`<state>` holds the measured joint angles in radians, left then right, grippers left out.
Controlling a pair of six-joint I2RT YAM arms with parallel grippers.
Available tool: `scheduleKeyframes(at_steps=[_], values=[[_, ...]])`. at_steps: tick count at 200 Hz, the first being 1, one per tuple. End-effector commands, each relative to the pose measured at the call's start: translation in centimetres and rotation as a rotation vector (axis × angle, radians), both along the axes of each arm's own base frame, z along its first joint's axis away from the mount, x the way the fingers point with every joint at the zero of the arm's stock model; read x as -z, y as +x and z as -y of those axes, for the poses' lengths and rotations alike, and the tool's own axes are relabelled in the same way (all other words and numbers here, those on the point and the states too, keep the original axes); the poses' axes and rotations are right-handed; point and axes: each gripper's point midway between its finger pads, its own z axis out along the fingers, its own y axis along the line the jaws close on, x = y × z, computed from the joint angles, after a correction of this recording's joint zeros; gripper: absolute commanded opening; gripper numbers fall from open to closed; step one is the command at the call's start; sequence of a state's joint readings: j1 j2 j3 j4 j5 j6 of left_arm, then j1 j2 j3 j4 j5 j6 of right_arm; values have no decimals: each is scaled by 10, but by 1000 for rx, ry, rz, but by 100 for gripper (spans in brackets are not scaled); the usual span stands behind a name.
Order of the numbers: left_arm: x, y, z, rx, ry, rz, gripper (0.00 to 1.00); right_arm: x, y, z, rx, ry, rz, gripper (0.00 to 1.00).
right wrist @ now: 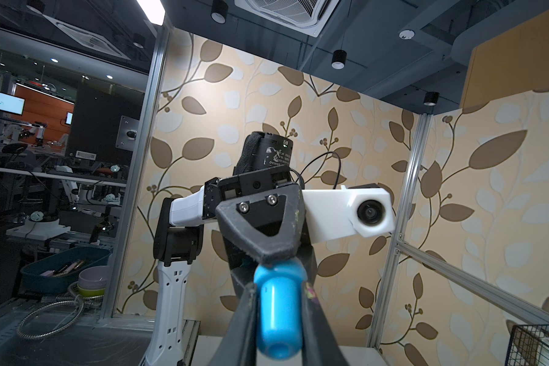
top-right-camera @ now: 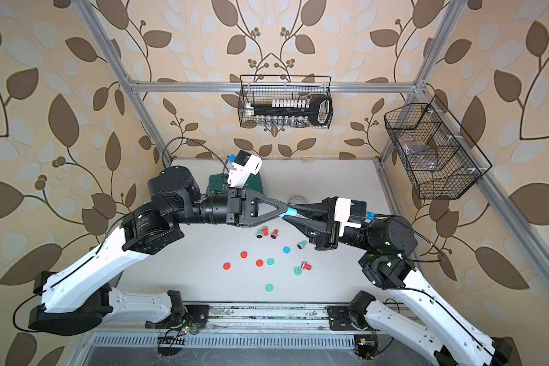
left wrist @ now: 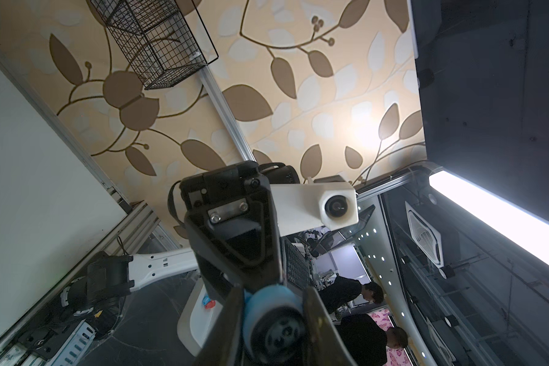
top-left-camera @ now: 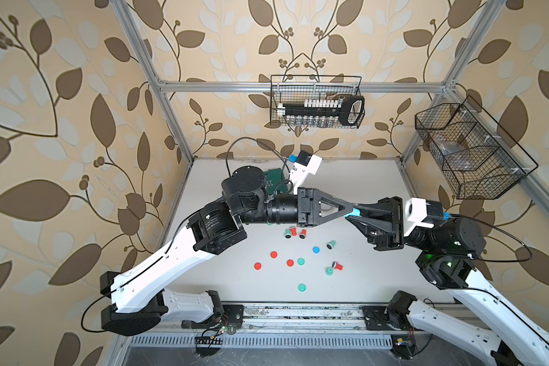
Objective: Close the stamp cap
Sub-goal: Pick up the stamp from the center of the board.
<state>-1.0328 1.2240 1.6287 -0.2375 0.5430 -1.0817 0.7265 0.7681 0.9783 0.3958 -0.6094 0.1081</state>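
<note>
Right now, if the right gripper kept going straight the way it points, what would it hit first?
The left gripper, most likely: it faces the right gripper tip to tip, both at the blue stamp.

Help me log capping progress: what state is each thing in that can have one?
left claw: shut on the blue stamp
right claw: part open around the blue stamp's handle
blue stamp: uncapped, held in mid-air
blue cap: off, lying on the table
red stamp: uncapped, on its side

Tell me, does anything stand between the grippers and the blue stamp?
Nothing visible does. The left gripper holds the blue stamp in the air by its wide end, the right gripper is part open around its handle.
</note>
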Motion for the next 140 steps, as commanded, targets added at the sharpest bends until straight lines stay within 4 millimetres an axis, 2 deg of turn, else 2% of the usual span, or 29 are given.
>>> scheduleKeyframes(at_steps=[1, 45, 61, 83, 140], values=[[-12, -5, -2, 24, -45, 27, 9, -14, -6, 2, -12, 28, 22, 18], [-9, -5, 0, 31, -38, 16, 8, -18, -10, 2, -27, 38, 27, 13], [-7, -4, 3, 33, -34, 9, 8, -18, -9, 2, -27, 39, 24, 16], [-5, -3, 5, 36, -29, 4, 8, -17, -9, 0, -31, 36, 20, 14], [-1, -1, 9, 37, -16, -11, 8, -16, -9, -3, -41, 27, 12, 17]])
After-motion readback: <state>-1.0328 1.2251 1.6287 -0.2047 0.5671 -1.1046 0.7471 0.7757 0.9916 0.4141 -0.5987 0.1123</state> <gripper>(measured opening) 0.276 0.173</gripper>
